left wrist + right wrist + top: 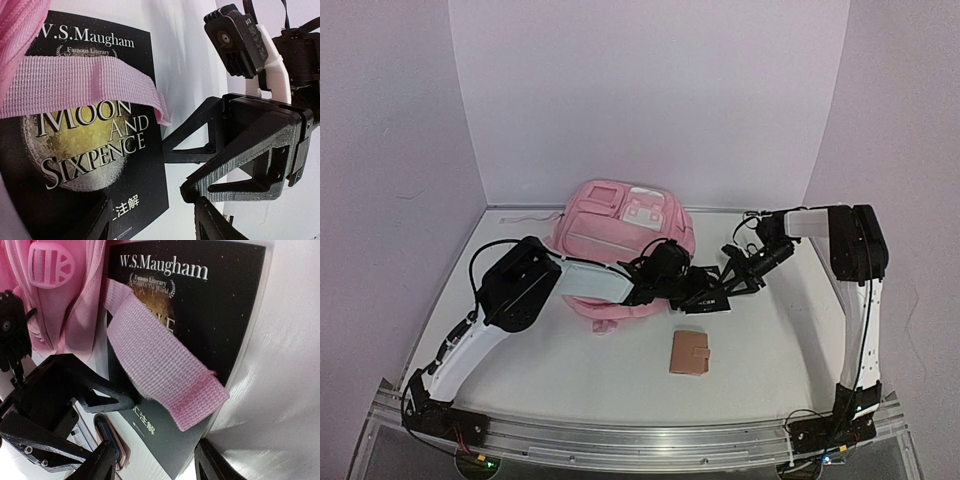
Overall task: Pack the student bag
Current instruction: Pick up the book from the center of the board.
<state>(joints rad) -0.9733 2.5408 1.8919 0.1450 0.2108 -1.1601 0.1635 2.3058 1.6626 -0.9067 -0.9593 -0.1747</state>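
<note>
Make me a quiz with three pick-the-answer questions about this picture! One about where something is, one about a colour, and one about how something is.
1. Where is the brown wallet?
A. On the table, in front of the pink bag
B. On top of the bag
C. Under the book

2. What colour is the book cover?
A. Green
B. Black
C. White

3. How is the book?
A. Standing upright
B. Open in the middle
C. Closed, cover up

Answers: 1 A, it lies alone, nearer than the bag. 2 B, the cover is black around a yellow moon. 3 C, its title faces up.
</note>
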